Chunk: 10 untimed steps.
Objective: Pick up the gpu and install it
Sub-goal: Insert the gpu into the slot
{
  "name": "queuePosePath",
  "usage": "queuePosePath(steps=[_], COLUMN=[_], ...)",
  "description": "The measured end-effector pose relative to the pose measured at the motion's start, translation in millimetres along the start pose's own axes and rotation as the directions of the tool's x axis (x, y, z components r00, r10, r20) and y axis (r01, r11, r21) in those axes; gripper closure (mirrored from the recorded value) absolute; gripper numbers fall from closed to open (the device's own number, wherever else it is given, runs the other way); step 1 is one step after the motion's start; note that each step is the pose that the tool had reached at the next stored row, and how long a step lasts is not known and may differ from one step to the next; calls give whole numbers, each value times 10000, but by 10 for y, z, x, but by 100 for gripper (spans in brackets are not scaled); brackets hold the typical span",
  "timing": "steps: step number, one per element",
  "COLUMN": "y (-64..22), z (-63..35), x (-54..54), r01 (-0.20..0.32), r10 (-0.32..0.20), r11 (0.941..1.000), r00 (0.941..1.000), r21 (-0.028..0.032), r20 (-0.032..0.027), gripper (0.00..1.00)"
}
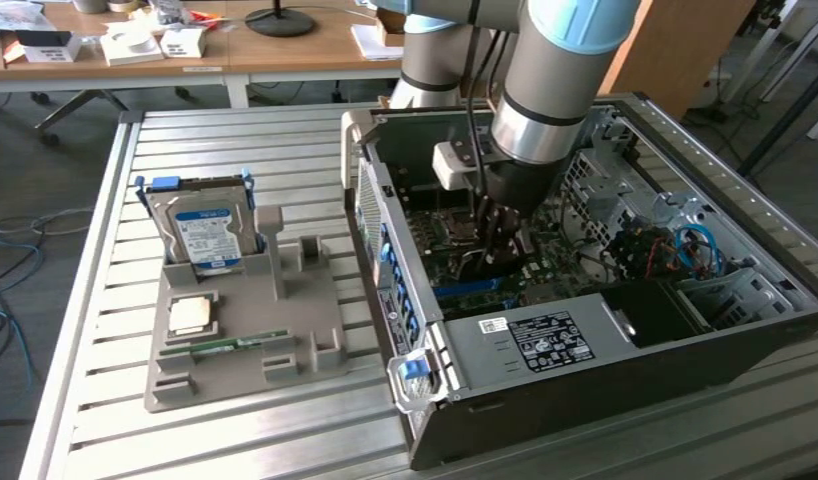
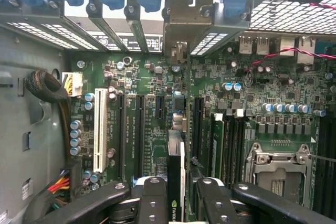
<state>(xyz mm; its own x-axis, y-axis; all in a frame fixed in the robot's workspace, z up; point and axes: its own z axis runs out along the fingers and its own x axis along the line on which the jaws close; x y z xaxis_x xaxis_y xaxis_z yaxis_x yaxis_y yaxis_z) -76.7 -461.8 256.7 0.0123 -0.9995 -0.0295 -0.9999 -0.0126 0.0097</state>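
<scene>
Pinching the gpu (image 2: 176, 169) edge-on, the fingers (image 2: 153, 199) hold its thin black card over the motherboard (image 2: 147, 124).

Green eye logo (image 2: 175, 209), Nvidia-style, on edge of gpu (image 2: 176, 161) pinched in claw (image 2: 181, 187). White silkscreen print on motherboard (image 2: 152, 140) just ahead of claw: too small to read. PSU label (image 1: 549, 340) with white sticker (image 1: 493, 325) near claw, blue label on drive (image 1: 206, 235) well apart: print unreadable.

My pincer (image 2: 176, 183) is black; the gpu (image 2: 175, 163) black, green logo; the board (image 2: 152, 129) green; at the case's (image 1: 649, 372) nine o'clock, a silver, blue-labelled drive (image 1: 206, 235).
</scene>
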Motion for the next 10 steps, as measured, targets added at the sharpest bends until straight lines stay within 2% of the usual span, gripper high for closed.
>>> queuePosePath(steps=[10], y=[4], z=[4], x=[0], r01=[-37], r10=[37], r11=[10000], r00=[10000], r21=[2], r20=[1], gripper=[74])
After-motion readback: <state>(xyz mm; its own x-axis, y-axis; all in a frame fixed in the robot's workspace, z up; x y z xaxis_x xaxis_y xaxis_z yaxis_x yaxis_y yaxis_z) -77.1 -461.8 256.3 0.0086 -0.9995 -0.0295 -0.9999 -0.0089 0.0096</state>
